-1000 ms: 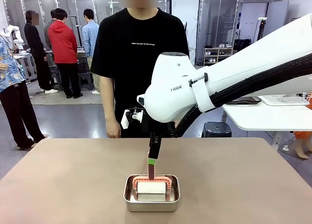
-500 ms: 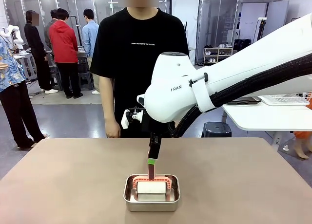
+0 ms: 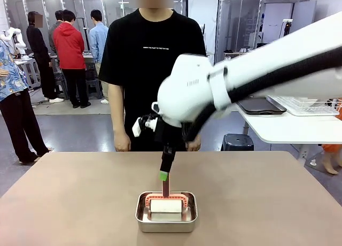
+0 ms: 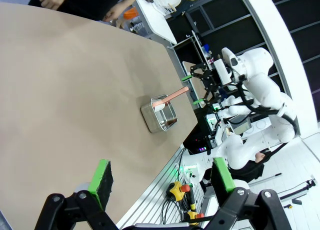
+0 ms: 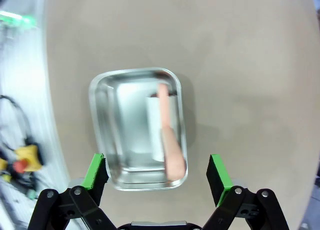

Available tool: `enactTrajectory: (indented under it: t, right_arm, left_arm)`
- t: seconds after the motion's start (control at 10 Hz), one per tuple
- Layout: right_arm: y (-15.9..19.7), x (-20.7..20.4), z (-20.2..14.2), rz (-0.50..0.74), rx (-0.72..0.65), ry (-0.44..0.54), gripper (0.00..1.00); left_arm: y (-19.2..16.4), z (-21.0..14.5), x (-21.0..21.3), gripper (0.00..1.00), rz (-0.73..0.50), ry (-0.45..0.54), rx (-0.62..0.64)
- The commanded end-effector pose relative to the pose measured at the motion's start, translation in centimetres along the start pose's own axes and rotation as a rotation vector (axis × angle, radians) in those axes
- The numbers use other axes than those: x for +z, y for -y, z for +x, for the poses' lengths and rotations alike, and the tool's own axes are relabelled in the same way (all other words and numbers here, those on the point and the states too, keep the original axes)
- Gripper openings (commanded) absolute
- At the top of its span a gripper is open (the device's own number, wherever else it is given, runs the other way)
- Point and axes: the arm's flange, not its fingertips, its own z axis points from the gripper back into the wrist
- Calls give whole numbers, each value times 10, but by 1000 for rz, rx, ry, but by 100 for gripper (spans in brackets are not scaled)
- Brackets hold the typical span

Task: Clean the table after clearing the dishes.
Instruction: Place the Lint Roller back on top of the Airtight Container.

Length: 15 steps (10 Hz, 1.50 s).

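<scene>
Since the earlier frame the white right arm has shifted upward at upper right. Right gripper (image 5: 157,182) hangs wide, gripping nothing, above the small square steel pan (image 3: 166,212) at lower centre of the plain beige-brown table (image 3: 75,198). Pan holds a pink-handled white roller (image 3: 166,203). Left gripper (image 4: 160,182) also wide, holding nothing.

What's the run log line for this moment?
right gripper: open, above steel pan | tool handle: upright in pan | left gripper: open
</scene>
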Motion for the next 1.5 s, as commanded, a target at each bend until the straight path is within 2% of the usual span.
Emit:
enactTrajectory:
  t: [0.0, 0.1, 0.2, 0.3, 0.4, 0.5, 0.7, 0.8, 1.1, 1.3, 1.4]
  right_arm:
    - [22, 60, -8, 132, -182, 162, 100]
    - [31, 83, -18, 199, -263, 246, 100]
    - [46, 102, -40, 248, -386, 319, 100]
    - [60, 117, -71, 349, -501, 418, 100]
    - [74, 129, -115, 503, -620, 541, 100]
    - [89, 140, -168, 600, -718, 640, 100]
    - [106, 148, -288, 630, -998, 739, 100]
    - [108, 149, -340, 732, -1045, 798, 100]
    - [93, 149, -479, 694, -1178, 925, 100]
    - [72, 144, -551, 694, -1248, 945, 100]
    - [67, 143, -579, 695, -1210, 934, 100]
  left_arm:
    - [4, -3, 0, 100, 9, 12, -9]
    - [4, -3, 0, 100, 9, 12, -9]
    - [4, -3, 0, 100, 9, 12, -9]
    - [4, -3, 0, 100, 9, 12, -9]
    - [4, -3, 0, 100, 9, 12, -9]
    - [4, -3, 0, 100, 9, 12, -9]
    - [4, -3, 0, 100, 9, 12, -9]
    - [4, -3, 0, 100, 9, 12, -9]
    - [4, -3, 0, 100, 9, 12, -9]
    - [4, -3, 0, 100, 9, 12, -9]
    - [4, -3, 0, 100, 9, 12, -9]
